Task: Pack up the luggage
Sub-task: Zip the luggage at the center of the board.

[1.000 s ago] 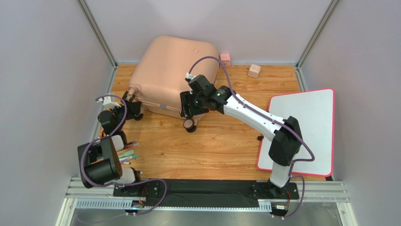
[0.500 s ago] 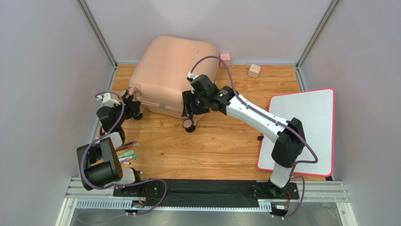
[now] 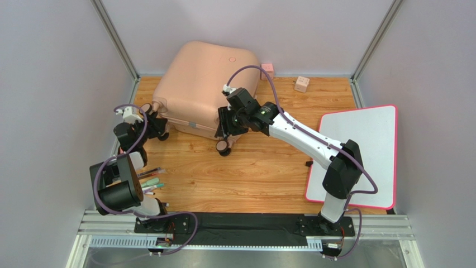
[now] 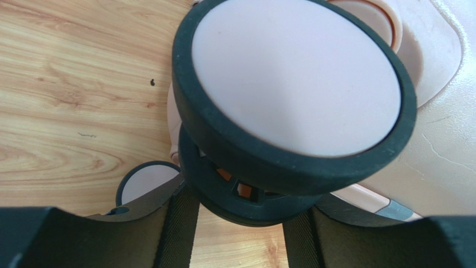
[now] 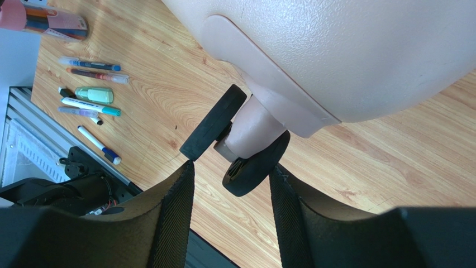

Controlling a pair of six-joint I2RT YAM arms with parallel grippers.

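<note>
1. the luggage lies shut at the back left of the wooden counter, pale shell up, with its caster end toward the arms.
2. the left pincer is at the suitcase's near left corner. in the left wrist view a caster wheel fills the frame, and its twin below sits between the two fingers.
3. those fingers stand apart on either side of the caster; it cannot be told whether they are pressing on it.
4. the right pincer reaches to the near right corner, where its fingers straddle a double-wheeled caster. one wheel meets the right-hand finger, but a firm clamp cannot be told.
5. pens and markers lie on the counter by the left arm.
6. a white board with a pink rim lies at the right, and two small blocks sit near the back wall.
</note>
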